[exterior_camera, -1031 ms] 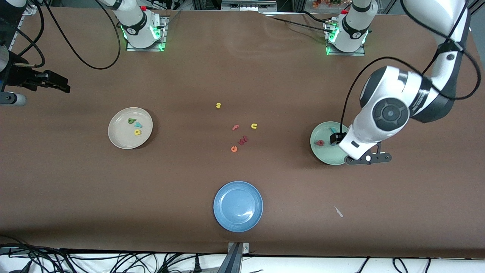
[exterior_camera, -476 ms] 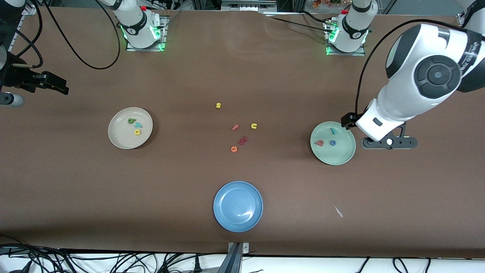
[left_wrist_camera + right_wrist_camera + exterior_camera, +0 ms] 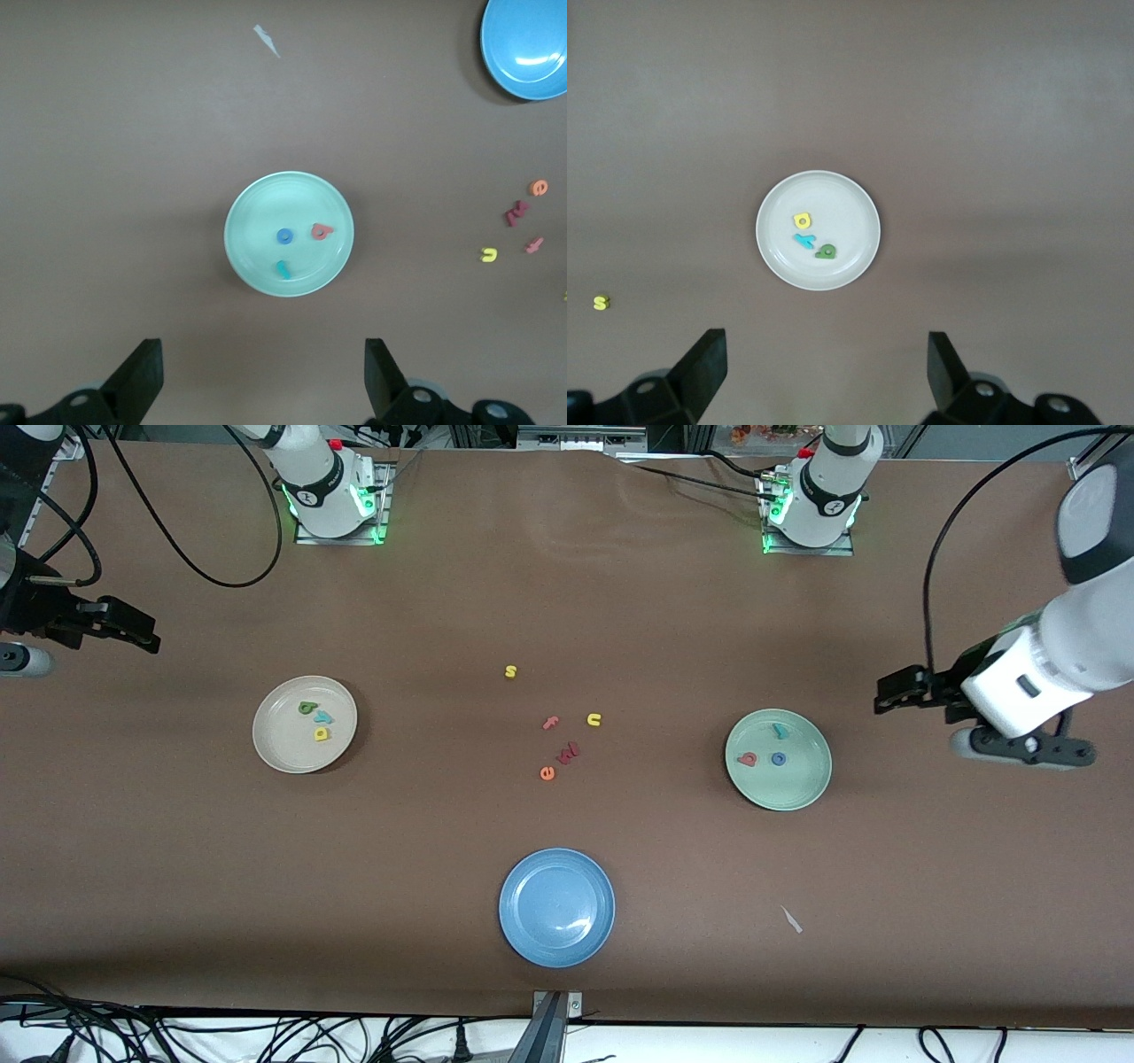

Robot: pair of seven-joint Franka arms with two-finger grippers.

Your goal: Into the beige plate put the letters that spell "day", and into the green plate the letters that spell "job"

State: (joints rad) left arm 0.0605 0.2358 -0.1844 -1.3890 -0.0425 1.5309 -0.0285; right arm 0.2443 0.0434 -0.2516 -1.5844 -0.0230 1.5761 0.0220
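The beige plate (image 3: 282,748) holds the green d (image 3: 307,708), teal y (image 3: 324,717) and yellow a (image 3: 322,733). In the right wrist view the same plate (image 3: 852,211) shows them too. The green plate (image 3: 800,790) holds the teal j (image 3: 780,732), salmon b (image 3: 749,759) and blue o (image 3: 778,759). My left gripper (image 3: 1023,748) hangs open and empty over bare table beside the green plate (image 3: 257,208), toward the left arm's end. My right gripper (image 3: 19,660) is open and empty at the right arm's end.
A blue plate (image 3: 556,906) sits near the front edge, mid-table. Loose letters lie in the middle: yellow s (image 3: 510,671), pink f (image 3: 551,723), yellow u (image 3: 594,719), a dark red one (image 3: 567,754), orange e (image 3: 547,773). A white scrap (image 3: 791,919) lies nearer the front camera than the green plate.
My left arm has swung off the green plate toward its own end of the table, uncovering the blue o and the j. The right arm has barely shifted.
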